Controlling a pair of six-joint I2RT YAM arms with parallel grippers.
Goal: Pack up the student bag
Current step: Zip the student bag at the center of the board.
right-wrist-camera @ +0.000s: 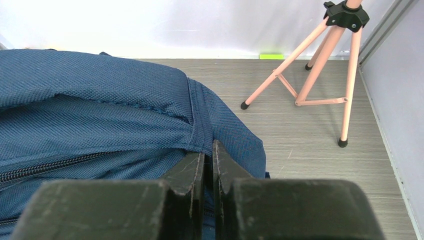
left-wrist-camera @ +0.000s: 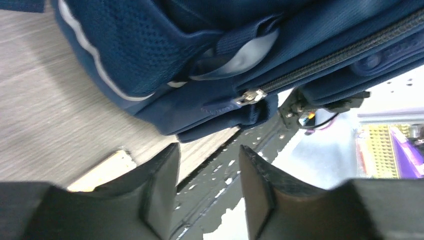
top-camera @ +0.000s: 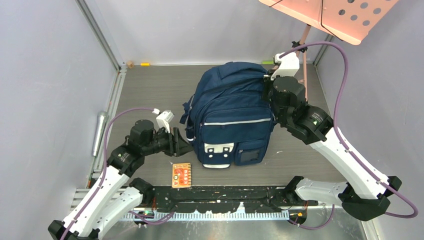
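Right end effector (right-wrist-camera: 209, 152) clenched, seemingly pinching navy, pale-striped student bag (top-camera: 230, 115); left end effector (left-wrist-camera: 208, 152) released.

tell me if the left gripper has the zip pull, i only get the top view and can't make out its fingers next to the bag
Observer: No. In the left wrist view the left gripper stands open and empty, short of the student bag.
Operator: where's the pull then
Observer: The silver zip pull hangs just beyond the fingertips, at one end of its zip.
Operator: and the right one
Observer: The right gripper is shut at the bag's top seam; I cannot tell whether fabric is pinched between the fingers.
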